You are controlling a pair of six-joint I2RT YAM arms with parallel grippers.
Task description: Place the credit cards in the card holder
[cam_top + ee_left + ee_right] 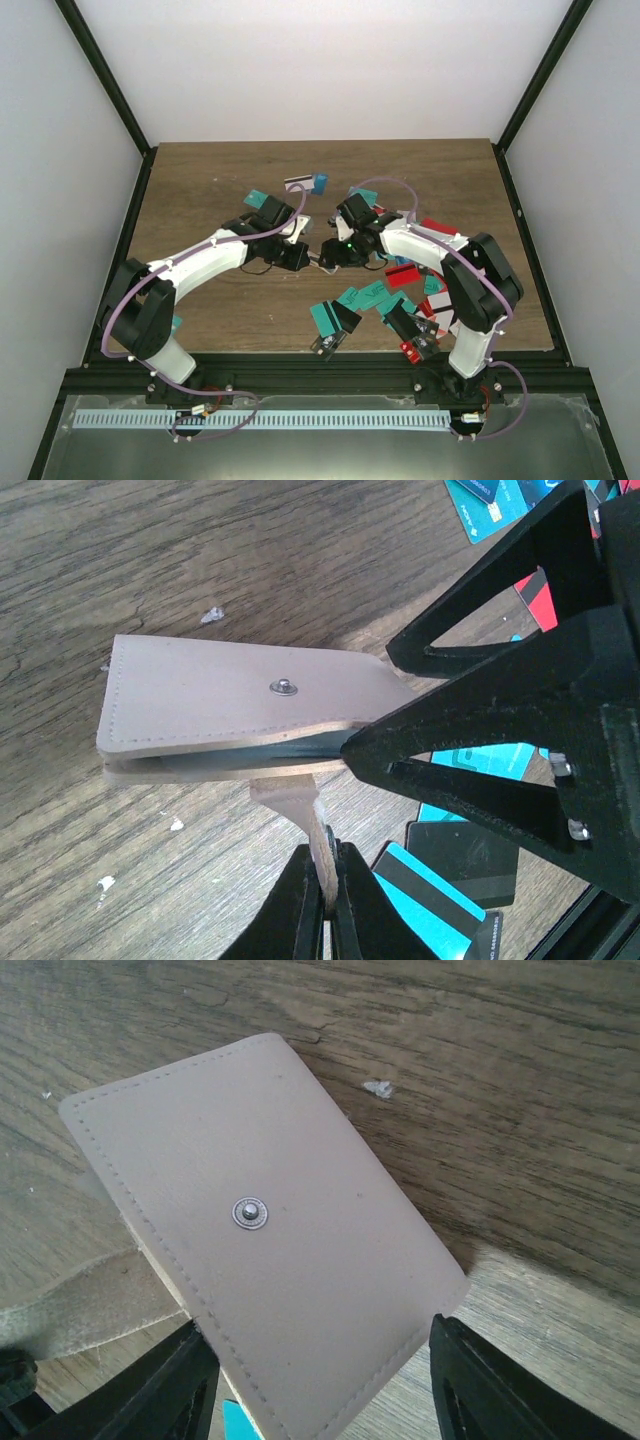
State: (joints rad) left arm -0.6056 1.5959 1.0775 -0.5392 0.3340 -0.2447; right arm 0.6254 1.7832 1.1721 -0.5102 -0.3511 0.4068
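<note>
Left claw (pixel 325 870), black and two-fingered, is pinched tight on the narrow tan tab (pixel 298 800) that hangs off the near long edge of the small tan stitched folding card holder (pixel 225 695), so the holder lies just beyond its fingertips. The black right claw (pixel 322 1335) straddles one short end of the holder, one finger against each long edge, clamping it across its width. From above, both claws meet near the middle of the brown wood-grain tabletop (pixel 200 200), with the holder between them and mostly hidden. In the left wrist view its long axis runs left to right, the stitched end pointing left, away from the right claw. The broad face with the round metal snap stud (pixel 250 1213) is turned upward. The two flaps gape slightly along the near edge, and a dark teal strip shows in the gap; I cannot tell whether it is a card. The holder is held up above the wood. Thin rectangular plastic credit cards (pixel 372 291) in teal, red, black and white lie scattered on the tabletop, most on the right arm's side.
</note>
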